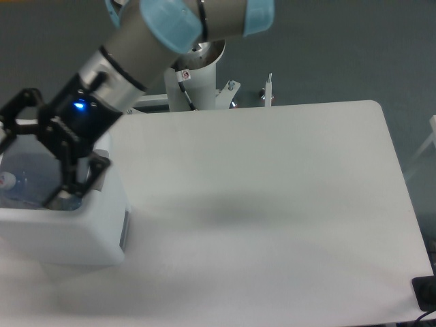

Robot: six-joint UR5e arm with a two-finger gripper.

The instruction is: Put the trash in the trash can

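Observation:
The trash can point(68, 235), a large white bin, stands at the table's left edge. Inside it lies the trash, a crushed bluish clear bottle point(30, 178) with its white cap towards the left frame edge. My gripper point(30, 170) hangs over the bin's opening, tilted down to the left. Its black fingers point(68, 187) are spread open on either side of the bottle, apart from it. The left finger is partly cut off by the frame edge.
The white table point(272, 204) stretches to the right of the bin. The arm's pedestal point(197, 75) and small metal brackets point(268, 92) stand behind the table's far edge. A black object point(426, 291) sits at the bottom right corner.

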